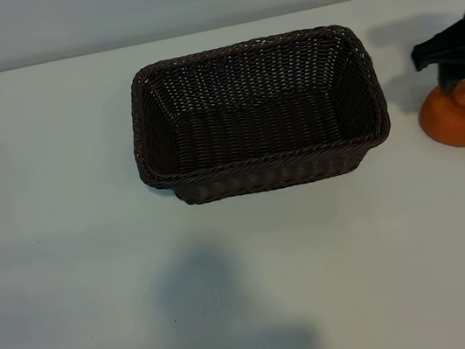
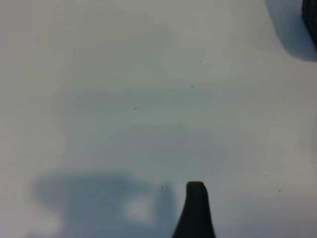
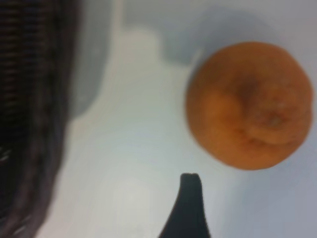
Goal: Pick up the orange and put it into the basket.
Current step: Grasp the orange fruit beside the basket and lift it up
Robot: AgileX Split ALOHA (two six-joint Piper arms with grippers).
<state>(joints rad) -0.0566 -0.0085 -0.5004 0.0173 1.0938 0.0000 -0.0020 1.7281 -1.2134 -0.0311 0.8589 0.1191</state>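
I hold my right gripper [image 1: 454,73] released over the small bright-orange fruit [image 1: 457,114] at the desk's [image 1: 61,210] right edge, beside the dark-brown wicker basket [image 1: 257,117]; left gripper [image 2: 194,208] released too.

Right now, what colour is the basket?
Dark brown woven wicker; the basket shows best in the exterior view.

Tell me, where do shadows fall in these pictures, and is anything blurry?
Exterior view: soft grey shadows lie on the table in front of the basket and behind the orange. Left wrist view: bare table with faint shadow patches, one dark finger and a bit of the basket. Right wrist view: the basket's weave is smeared, the orange soft-edged, its shadow beside it.
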